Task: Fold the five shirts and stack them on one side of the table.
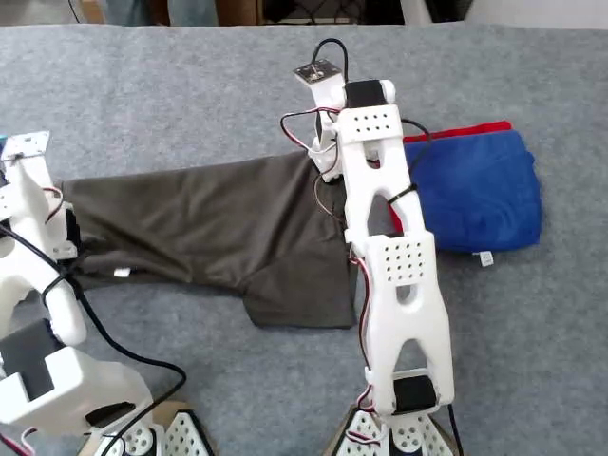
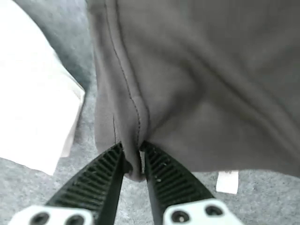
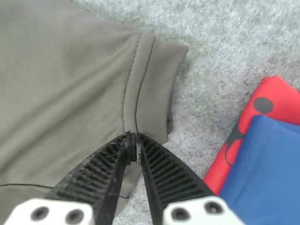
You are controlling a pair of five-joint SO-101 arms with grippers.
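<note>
- The dark shirt [image 1: 209,228] lies spread out on the gray table [image 1: 142,95] — between the two arms.
- The left gripper [image 2: 132,157] pinches one end of it tight.
- The right gripper [image 3: 136,140] pinches the other end tight.
- A folded blue shirt [image 1: 475,190] sits on a red shirt [image 1: 480,127] just beside it.

The spread shirt [image 1: 209,228] is showing a plain dark olive-grey, with darker stitching running along its seams and a small white tag [image 2: 227,182] lying at its edge. The folded blue shirt [image 1: 475,190] is showing one solid blue. The red shirt [image 3: 281,93] under it is peeking out bright red with black round spots. The tabletop [image 1: 142,95] is showing a mottled mid-grey. The left arm [image 1: 28,199] and right arm [image 1: 404,275] are showing white shells with black motor blocks. The left fingers [image 2: 101,176] and right fingers [image 3: 105,171] are showing ribbed black.
</note>
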